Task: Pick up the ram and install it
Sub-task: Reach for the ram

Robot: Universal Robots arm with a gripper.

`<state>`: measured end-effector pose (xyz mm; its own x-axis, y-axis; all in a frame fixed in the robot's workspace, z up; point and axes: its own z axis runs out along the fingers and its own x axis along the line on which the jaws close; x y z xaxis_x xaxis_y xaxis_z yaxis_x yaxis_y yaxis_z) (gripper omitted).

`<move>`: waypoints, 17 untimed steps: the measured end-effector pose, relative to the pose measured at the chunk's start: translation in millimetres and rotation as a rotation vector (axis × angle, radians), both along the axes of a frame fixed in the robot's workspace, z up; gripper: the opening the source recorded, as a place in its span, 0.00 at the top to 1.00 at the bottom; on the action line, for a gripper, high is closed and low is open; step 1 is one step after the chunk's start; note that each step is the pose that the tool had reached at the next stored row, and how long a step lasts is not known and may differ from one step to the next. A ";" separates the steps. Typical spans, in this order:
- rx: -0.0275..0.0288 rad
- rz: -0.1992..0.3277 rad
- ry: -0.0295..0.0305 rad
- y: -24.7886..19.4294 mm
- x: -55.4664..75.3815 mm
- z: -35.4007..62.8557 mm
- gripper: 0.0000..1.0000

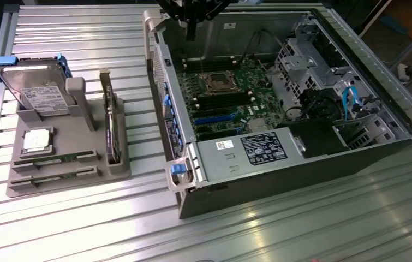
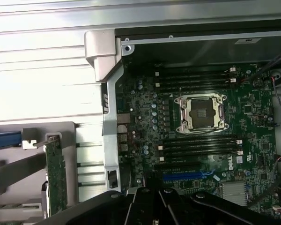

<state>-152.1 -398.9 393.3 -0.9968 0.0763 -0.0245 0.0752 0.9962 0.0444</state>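
We count one gripper (image 1: 189, 33), hanging over the far end of the one open computer case (image 1: 279, 188), just inside its wall on the exterior view's left. In the wrist view the gripper (image 2: 154, 199) is dark, with its fingers pressed together above the motherboard (image 2: 145, 117).

The ram (image 1: 54, 159) is well apart from it. It is one green stick lying in a slot at the near end of the one grey holder (image 1: 67, 183), on the exterior view's left of the case. A second slot sits just nearer; we cannot tell what it holds.

The same holder carries three more things:
- one silver hard drive (image 1: 37, 90) with two blue clips, propped up at the far end
- one square processor chip (image 1: 37, 140) lying flat between the drive and the ram
- one dark expansion card (image 1: 109, 125) standing on edge along the side nearest the case

On the motherboard we see one open processor socket (image 2: 200, 111), with dark memory slots on both sides of it, and one blue expansion slot (image 2: 185, 177). One labelled power supply (image 1: 249, 150) fills the case's near end. Everything rests on one ribbed metal table (image 1: 300, 229).
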 end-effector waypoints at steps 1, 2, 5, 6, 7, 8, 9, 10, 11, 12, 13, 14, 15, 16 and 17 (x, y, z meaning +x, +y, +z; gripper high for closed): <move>0.0000 0.000 0.0000 0.0 -2.5 0.0 0.89; 0.0000 0.000 0.0000 0.0 -4.7 0.0 0.89; 0.0000 0.000 0.0000 0.0 -10.6 0.0 0.89; 0.0000 0.000 0.0001 0.0 -12.4 0.0 0.89; 0.0000 0.000 0.0000 0.0 -14.5 0.0 0.89; 0.0000 0.000 0.0000 0.0 -17.0 0.0 0.89; 0.0000 0.000 0.0000 0.0 -20.3 0.0 0.89; 0.0000 0.000 0.0000 0.0 -23.1 0.0 0.89; -0.0001 0.000 0.0001 0.0 -26.3 0.1 0.89; -0.0001 0.000 0.0001 0.0 -29.8 0.0 0.89; 0.0000 0.000 0.0000 0.0 -32.9 0.0 0.89; 0.0001 0.000 0.0000 0.0 -36.5 0.0 0.89; 0.0000 0.000 0.0000 0.0 -40.1 0.0 0.89; 0.0000 0.000 0.0000 0.0 -43.0 0.0 0.89; 0.0000 0.000 0.0000 0.0 -46.4 0.0 0.89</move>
